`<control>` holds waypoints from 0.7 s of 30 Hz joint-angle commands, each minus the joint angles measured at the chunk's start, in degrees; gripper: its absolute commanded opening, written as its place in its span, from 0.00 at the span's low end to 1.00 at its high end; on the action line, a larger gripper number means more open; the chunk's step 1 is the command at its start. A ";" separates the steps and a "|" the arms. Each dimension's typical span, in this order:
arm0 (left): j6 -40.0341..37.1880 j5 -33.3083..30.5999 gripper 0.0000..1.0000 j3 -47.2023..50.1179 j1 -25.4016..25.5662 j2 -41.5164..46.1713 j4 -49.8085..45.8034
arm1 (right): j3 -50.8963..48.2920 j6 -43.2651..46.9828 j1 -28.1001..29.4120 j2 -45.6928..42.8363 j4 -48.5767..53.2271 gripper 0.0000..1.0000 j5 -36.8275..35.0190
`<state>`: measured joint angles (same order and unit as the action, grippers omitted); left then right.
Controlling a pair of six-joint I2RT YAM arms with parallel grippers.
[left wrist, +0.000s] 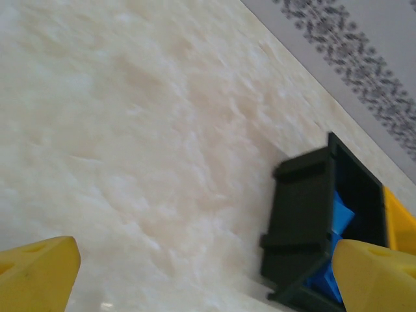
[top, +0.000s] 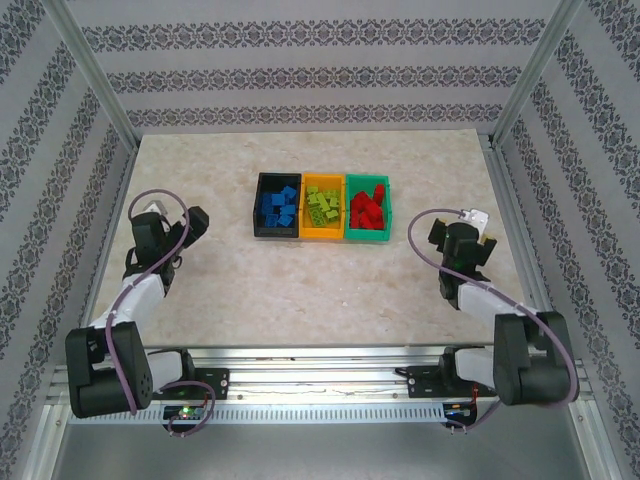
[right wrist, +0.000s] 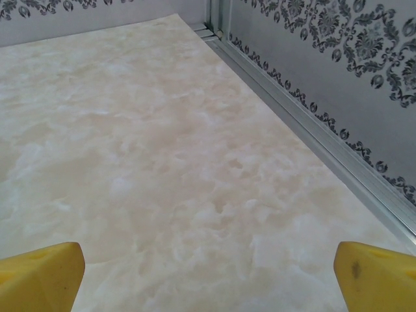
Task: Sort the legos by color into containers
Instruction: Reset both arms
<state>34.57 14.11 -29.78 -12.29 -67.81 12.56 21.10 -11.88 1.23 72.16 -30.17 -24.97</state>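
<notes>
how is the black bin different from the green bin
The black bin holds blue legos; the green bin holds red legos. The black bin sits at the left end of the row, the green bin at the right end, with the orange bin between them. Both are open-top rectangular bins of matching size and shape.

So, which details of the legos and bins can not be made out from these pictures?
Top external view: the blue legos in the black bin are too small and piled to count.
Left wrist view: that bin's lower corner is behind a fingertip of the left gripper and cut by the bottom edge.
Same view: the orange-yellow bin is cut by the right edge, contents hidden.
</notes>
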 commanded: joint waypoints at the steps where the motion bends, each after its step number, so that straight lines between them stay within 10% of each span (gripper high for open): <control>1: -4.85 -9.69 1.00 2.44 -0.82 3.73 6.01 | -1.06 2.65 -0.45 1.93 -11.22 0.98 0.99; 10: -16.68 -18.74 1.00 13.27 -0.81 3.28 25.65 | -7.52 5.95 -0.46 9.87 -31.94 0.98 12.01; 21: -20.75 -9.47 1.00 18.42 0.02 -15.50 53.35 | -3.81 9.46 0.96 16.32 -32.54 0.98 16.37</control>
<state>16.32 0.69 -13.23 -12.47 -78.87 50.76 14.63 -3.14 1.65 88.03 -60.60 -9.32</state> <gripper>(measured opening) 0.996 0.982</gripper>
